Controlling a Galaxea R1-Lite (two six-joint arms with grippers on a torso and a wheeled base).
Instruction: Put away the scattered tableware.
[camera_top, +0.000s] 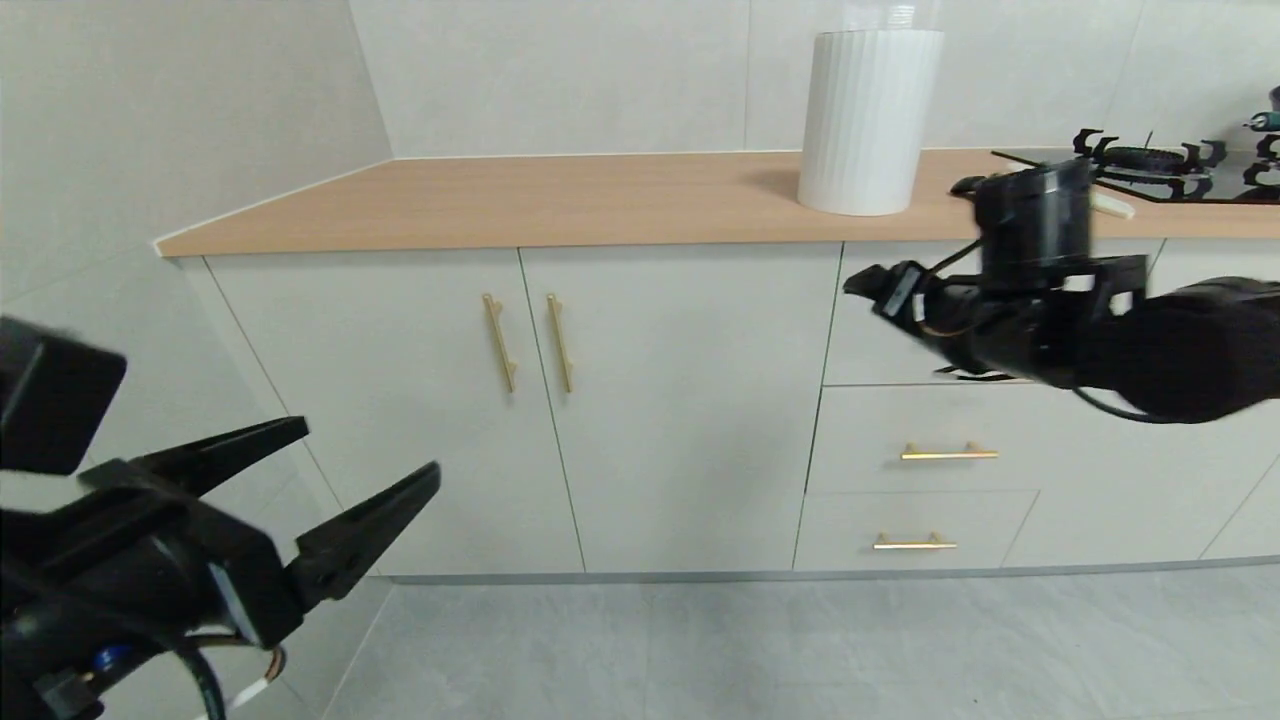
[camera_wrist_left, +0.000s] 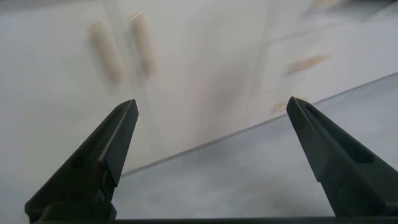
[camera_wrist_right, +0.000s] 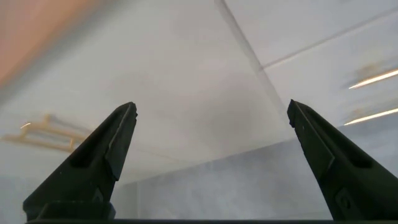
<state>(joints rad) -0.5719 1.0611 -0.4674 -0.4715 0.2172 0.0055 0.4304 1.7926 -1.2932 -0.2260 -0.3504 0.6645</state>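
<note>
left gripper (camera_top: 371, 447): jaws spread wide, holding nothing, low before the cabinet doors (camera_top: 600, 400).
right gripper (camera_wrist_right: 211, 106): jaws wide too, empty, level with the top drawer (camera_top: 880, 350).
countertop (camera_top: 550, 200): white ribbed canister (camera_top: 868, 120) upright, hob (camera_top: 1160, 165) to its right.
tableware: a pale piece (camera_top: 1112, 206) on the countertop beside the hob; cannot tell what.

White ribbed canister (camera_top: 868, 120) on wooden countertop (camera_top: 500, 200); cabinets (camera_top: 690, 420) below with 5 gold handles (camera_top: 500, 342).
</note>
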